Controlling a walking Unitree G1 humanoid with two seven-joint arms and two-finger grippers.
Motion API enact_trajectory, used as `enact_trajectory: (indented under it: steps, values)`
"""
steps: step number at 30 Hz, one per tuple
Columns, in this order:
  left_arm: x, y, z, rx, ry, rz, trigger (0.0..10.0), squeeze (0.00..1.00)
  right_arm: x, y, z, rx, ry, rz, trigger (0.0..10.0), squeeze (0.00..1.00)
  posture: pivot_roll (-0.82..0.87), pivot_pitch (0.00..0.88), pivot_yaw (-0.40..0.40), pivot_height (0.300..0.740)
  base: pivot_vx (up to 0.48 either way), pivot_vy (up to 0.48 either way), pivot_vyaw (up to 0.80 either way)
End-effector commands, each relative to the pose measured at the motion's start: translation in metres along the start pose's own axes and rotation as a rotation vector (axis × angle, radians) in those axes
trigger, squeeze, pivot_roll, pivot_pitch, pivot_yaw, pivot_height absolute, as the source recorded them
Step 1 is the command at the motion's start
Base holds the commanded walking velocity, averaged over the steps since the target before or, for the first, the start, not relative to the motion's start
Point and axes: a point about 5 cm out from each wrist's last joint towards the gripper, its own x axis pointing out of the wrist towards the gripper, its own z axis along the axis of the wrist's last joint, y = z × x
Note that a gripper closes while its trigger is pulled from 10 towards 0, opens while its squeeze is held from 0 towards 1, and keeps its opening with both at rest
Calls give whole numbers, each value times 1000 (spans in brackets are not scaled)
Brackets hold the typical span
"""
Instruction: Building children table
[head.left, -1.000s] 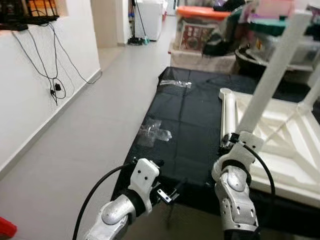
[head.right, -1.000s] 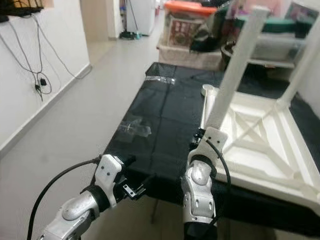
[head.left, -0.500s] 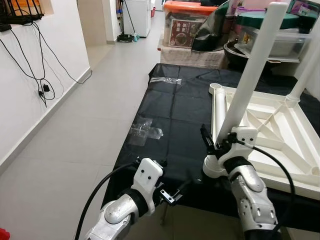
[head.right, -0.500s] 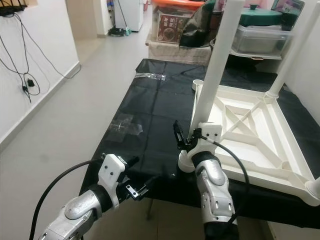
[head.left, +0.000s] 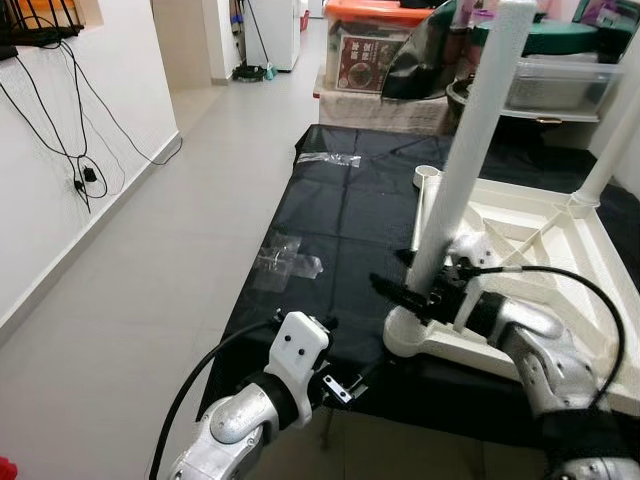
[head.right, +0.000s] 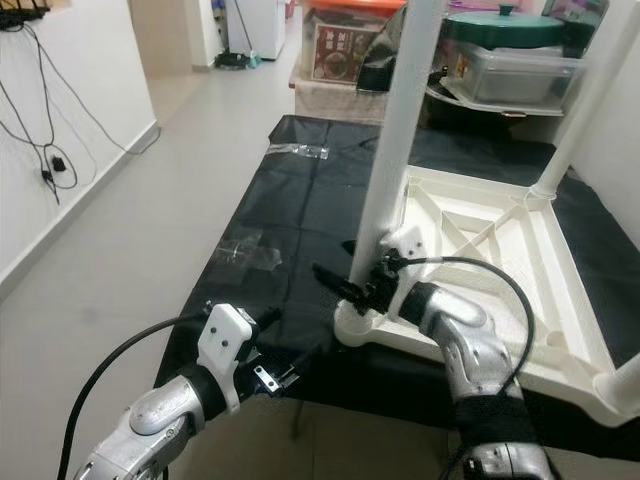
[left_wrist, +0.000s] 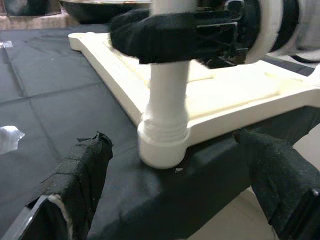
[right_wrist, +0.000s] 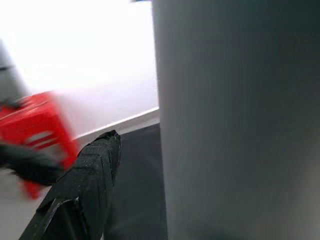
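A white children's table (head.left: 560, 255) lies upside down on a black-covered surface (head.left: 340, 230). One white leg (head.left: 470, 150) stands upright in its near-left corner socket (left_wrist: 162, 145). My right gripper (head.left: 392, 272) reaches in from the right just above the socket. It is open, and its fingers (right_wrist: 87, 185) straddle the leg's lower part with a gap showing. Low at the near edge of the black cloth is my left gripper (head.left: 350, 350). It is open, its fingers (left_wrist: 75, 175) spread wide and pointing toward the socket with nothing between them.
A second leg (head.left: 610, 150) stands at the table's far right corner. A loose white tube (head.left: 425, 195) lies along the table's left side. Strips of clear tape are stuck on the cloth. Storage boxes (head.left: 375, 40) crowd the back. Open floor and a wall with cables (head.left: 85, 170) are to the left.
My right arm has swung out to the right, and its gripper has moved from beside the leg to straddle it near the socket. The left gripper has stayed put.
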Motion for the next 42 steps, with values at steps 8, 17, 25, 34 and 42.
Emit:
enact_trajectory:
  steps: [8,17,25,34,42]
  values:
    - [0,1,-5,-3,34,-9,10000,0,16,8,1,49,-34,164,0,0,205,0,-67,740,0,0,0]
    - [0,0,-6,-4,37,-12,10000,0,6,0,-6,80,-173,-235,0,0,194,0,-61,740,0,0,0]
    - [1,0,-7,-8,39,-21,10000,0,-44,-15,-21,165,-182,-1267,0,0,168,0,-47,740,0,0,0]
    - [2,0,-6,-10,37,-23,10000,0,-50,13,-31,214,-147,-1663,0,0,175,0,-57,740,0,0,0]
    - [2,0,-7,-12,38,-21,10000,0,-16,20,-27,253,-194,-1563,10000,0,173,0,-54,740,0,0,0]
